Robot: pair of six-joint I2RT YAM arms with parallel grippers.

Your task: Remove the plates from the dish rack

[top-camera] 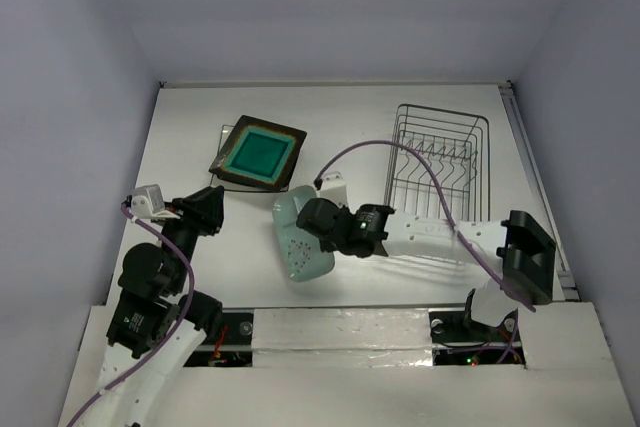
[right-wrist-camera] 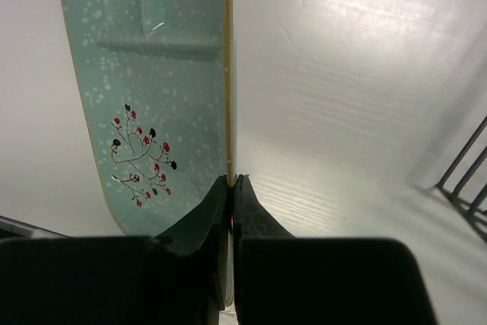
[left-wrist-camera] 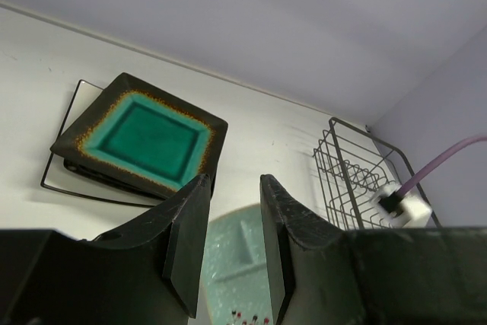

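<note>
The pale mint plate [top-camera: 300, 242] with a small red-berry sprig lies tilted mid-table; my right gripper [top-camera: 312, 219] is shut on its rim. In the right wrist view the fingers [right-wrist-camera: 230, 182] pinch the plate's yellow edge [right-wrist-camera: 152, 74]. The teal plate [top-camera: 258, 154] with its brown rim lies at the back left on a stack; a dark plate edge [left-wrist-camera: 76, 167] and the white plate [left-wrist-camera: 55, 182] show under it. The wire dish rack [top-camera: 440, 152] stands at the back right with no plate showing in it. My left gripper [top-camera: 208, 209] is open and empty, left of the mint plate [left-wrist-camera: 242, 264].
The right arm's purple cable [top-camera: 400, 152] arcs over the rack. The enclosure's walls close in the table on the left, back and right. The rack's tines show at the right edge of the right wrist view [right-wrist-camera: 464, 173].
</note>
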